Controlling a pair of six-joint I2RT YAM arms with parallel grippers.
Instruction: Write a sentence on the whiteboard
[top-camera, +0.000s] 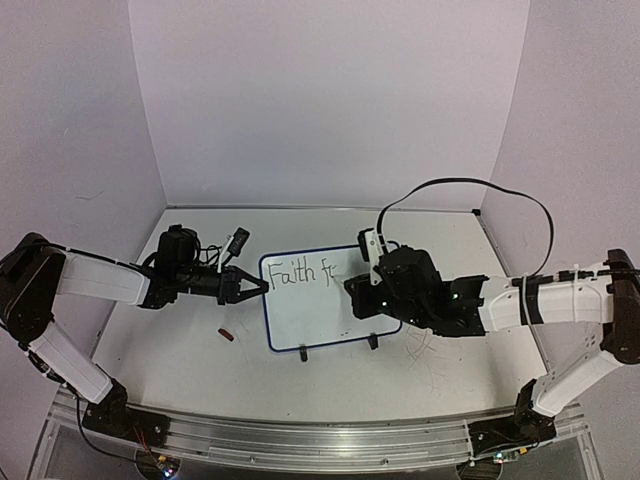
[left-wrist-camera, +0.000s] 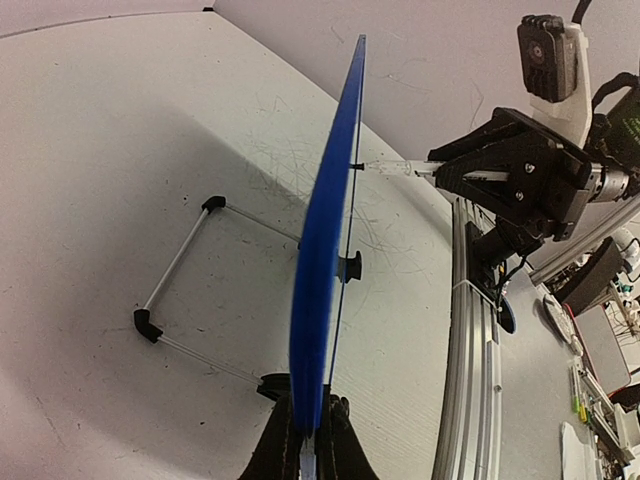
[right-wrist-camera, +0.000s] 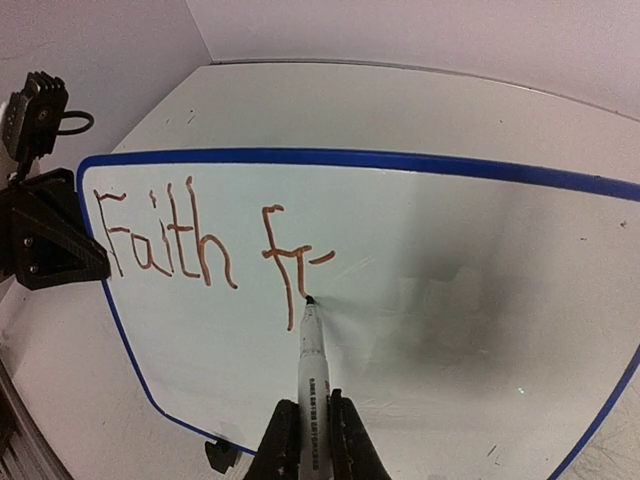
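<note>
Whiteboard (top-camera: 318, 312): is standing propped on its black feet at the middle of the desk (top-camera: 180, 370), between the two arms.
Sentence (right-wrist-camera: 170, 240): is showing only "Faith f" and a short stroke, along the board's upper left; incomplete.
Left gripper (top-camera: 260, 286): is clamping the board's left rim, jaws narrow around the blue edge.
Right gripper (right-wrist-camera: 309, 440): is pinching a marker (right-wrist-camera: 308, 370) between its closed-in fingers.
Marker tip: is touching the board just right of the "f" stem, under the short stroke.
Small red item (top-camera: 227, 334): is lying on the desk near the board's lower left corner.
</note>
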